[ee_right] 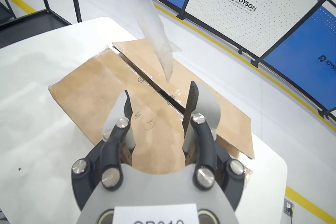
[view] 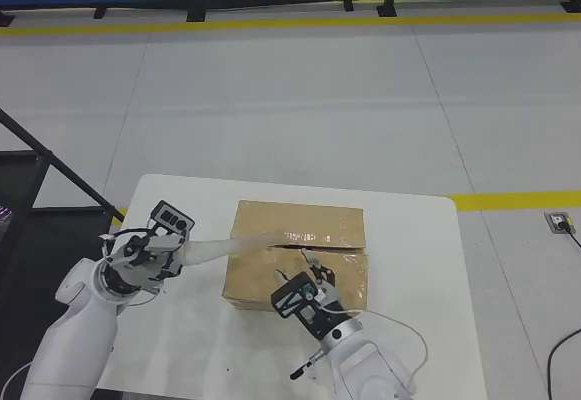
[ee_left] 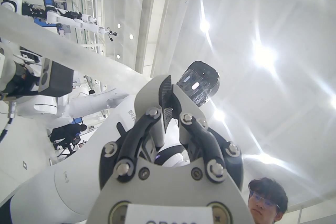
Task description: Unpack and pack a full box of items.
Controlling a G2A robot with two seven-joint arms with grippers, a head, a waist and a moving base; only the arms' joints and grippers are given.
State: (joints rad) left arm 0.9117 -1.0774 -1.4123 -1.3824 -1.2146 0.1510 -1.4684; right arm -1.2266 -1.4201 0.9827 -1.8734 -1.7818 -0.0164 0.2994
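Jaws of the left gripper pinch a peeled strip of clear tape, its far end hanging free above the cardboard box at the table's centre. Part open, the right gripper hovers above the near flap. Unsealing seems underway. Next, the right gripper likely takes the tape's loose end.

Box contents hidden under flaps. Tape strip left end buried in left gripper pinch.
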